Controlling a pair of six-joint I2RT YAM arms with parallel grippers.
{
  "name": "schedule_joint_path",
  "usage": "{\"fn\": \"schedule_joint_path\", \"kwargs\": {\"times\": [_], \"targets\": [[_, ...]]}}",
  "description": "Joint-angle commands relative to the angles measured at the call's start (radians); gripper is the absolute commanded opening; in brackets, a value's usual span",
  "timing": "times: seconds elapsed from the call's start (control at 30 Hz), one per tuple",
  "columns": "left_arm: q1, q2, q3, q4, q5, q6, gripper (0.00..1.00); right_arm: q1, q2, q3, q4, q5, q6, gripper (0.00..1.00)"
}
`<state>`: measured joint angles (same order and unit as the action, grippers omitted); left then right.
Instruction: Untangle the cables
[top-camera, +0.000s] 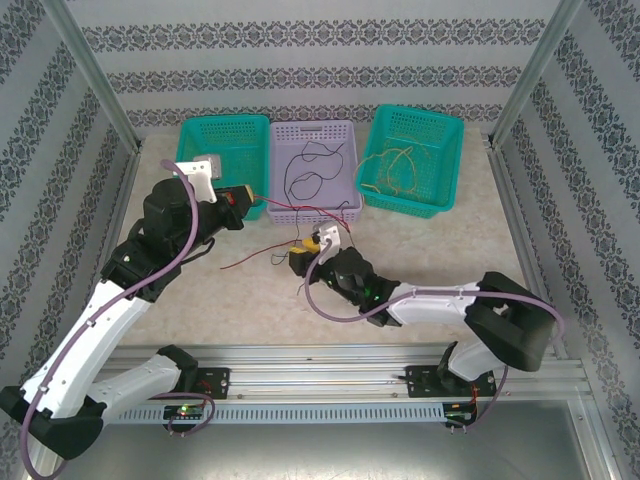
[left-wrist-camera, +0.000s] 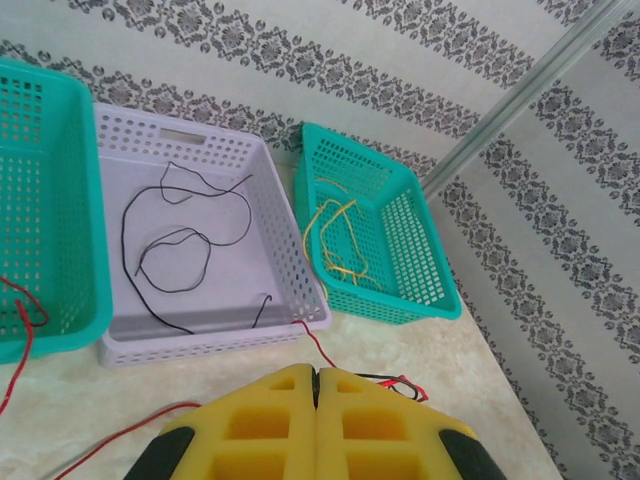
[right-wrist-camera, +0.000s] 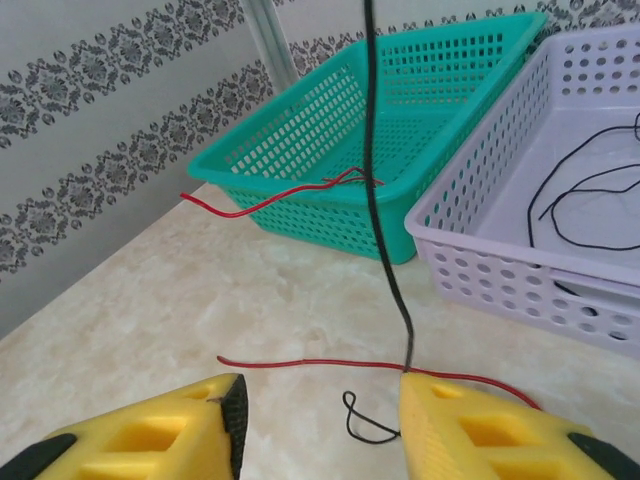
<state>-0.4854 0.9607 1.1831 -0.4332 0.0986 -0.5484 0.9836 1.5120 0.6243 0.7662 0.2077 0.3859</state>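
Two colours look sorted: black cables (top-camera: 308, 180) lie loose in the middle lavender basket (top-camera: 312, 127), and yellow and orange cables (top-camera: 395, 165) sit in the right teal basket (top-camera: 415, 112). Red is the job left. One red cable (top-camera: 300, 210) runs from the left gripper (top-camera: 250, 200), fingers clenched and seemingly pinching it, along the lavender basket's near rim. Another red strand (top-camera: 255, 253) trails over the table (top-camera: 430, 270). The right gripper (right-wrist-camera: 320, 395) hangs spread well above the table, grasping nothing, and a stray black strand (right-wrist-camera: 385, 220) crosses red beside its right finger. Red drapes the left teal basket (top-camera: 225, 122). I'd judge it well past halfway.
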Motion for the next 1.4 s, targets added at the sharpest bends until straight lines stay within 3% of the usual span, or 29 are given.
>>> {"fn": "schedule_joint_path", "kwargs": {"times": [0.0,0.17,0.53,0.67,0.77,0.9,1.37], "targets": [[-0.013,-0.001,0.000,0.052,0.043,-0.028,0.00,-0.008,0.056,0.046,0.063,0.021,-0.019,0.47],[-0.013,-0.004,-0.018,0.064,0.061,-0.037,0.00,-0.003,0.150,0.097,0.132,0.092,-0.069,0.50],[-0.014,-0.019,-0.054,0.093,0.087,-0.038,0.00,-0.015,0.389,0.074,0.609,0.189,-0.116,0.53],[-0.014,-0.035,-0.071,0.091,0.082,-0.025,0.00,-0.004,0.427,0.098,0.619,0.181,-0.159,0.53],[-0.014,-0.044,-0.082,0.096,0.086,-0.027,0.00,-0.005,0.418,0.090,0.619,0.251,-0.188,0.53],[-0.014,-0.058,-0.085,0.081,0.072,-0.008,0.00,-0.016,0.374,0.050,0.619,0.222,-0.179,0.53],[-0.013,-0.051,-0.102,0.101,0.063,0.053,0.00,0.098,0.235,-0.114,0.619,0.189,-0.406,0.56]]}}
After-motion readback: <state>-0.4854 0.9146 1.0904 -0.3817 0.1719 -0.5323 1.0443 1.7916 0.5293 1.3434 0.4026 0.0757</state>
